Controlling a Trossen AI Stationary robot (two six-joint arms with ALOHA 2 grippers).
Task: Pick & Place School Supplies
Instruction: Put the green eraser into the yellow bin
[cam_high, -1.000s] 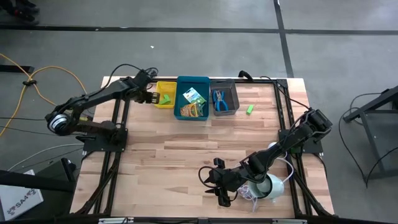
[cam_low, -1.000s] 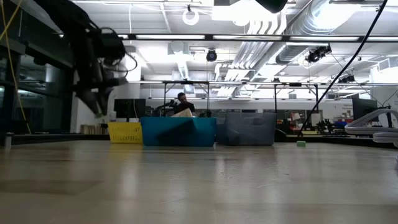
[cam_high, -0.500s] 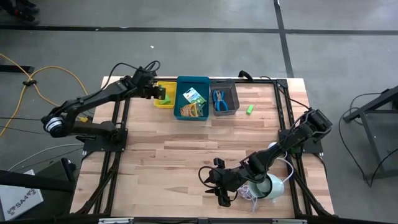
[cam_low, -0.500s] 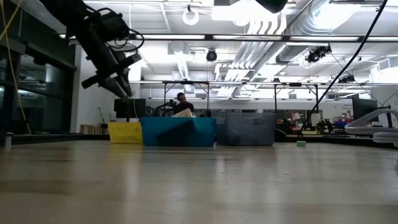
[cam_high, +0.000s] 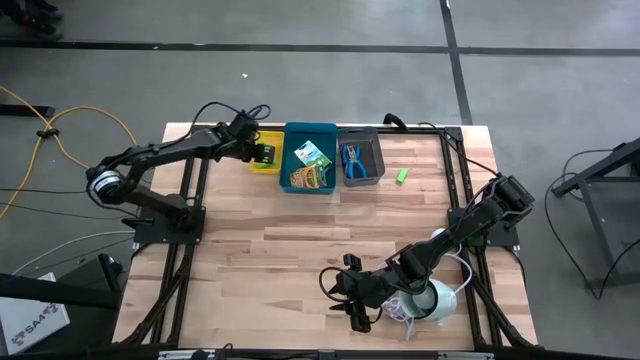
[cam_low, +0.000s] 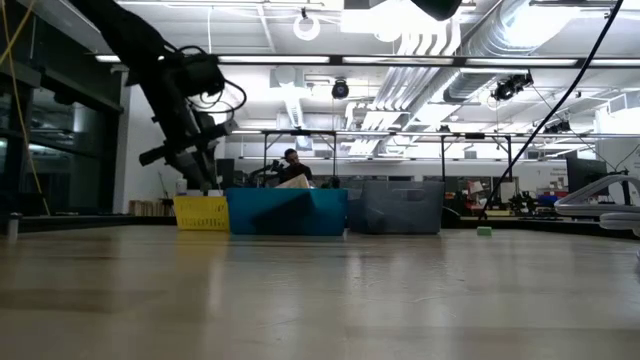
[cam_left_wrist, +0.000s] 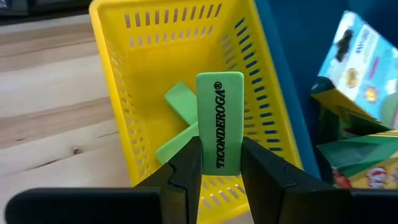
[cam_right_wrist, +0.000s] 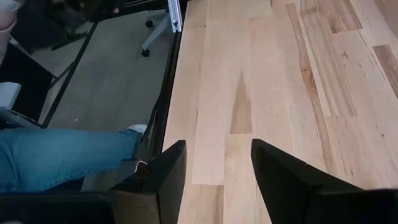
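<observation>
My left gripper (cam_high: 262, 153) hangs over the yellow bin (cam_left_wrist: 124, 93), shut on a bright green eraser (cam_left_wrist: 219, 121) printed with dark letters. Two more green erasers (cam_left_wrist: 177, 106) lie crossed on the bin's floor. Next to it, the blue bin (cam_high: 325, 135) holds two crayon boxes (cam_high: 313, 165), and the grey bin (cam_high: 372, 145) holds blue-handled pliers (cam_high: 353, 160). One green piece (cam_high: 401, 176) lies on the table right of the grey bin. My right gripper (cam_high: 340, 295) waits open near the table's front edge. My left gripper pinches the eraser's two narrow long edges (cam_left_wrist: 205, 155) between its two fingers, at the eraser's near end. The fingers slant down from the table's left side and lie along the eraser. Its printed face shows, and its free end sticks out past the fingertips, clear above the bin.
A round white device with a coiled cord (cam_high: 435, 298) lies at the front right, beside my right arm. The three bins stand in a row at the table's far edge. A person's leg in jeans (cam_right_wrist: 62, 155) shows beyond the table's edge in the right wrist view.
My left gripper has moved toward the table's right edge, from the yellow bin's left rim to above the bin. It has swung up and tipped down again on the way. It has kept the green eraser in its hold.
</observation>
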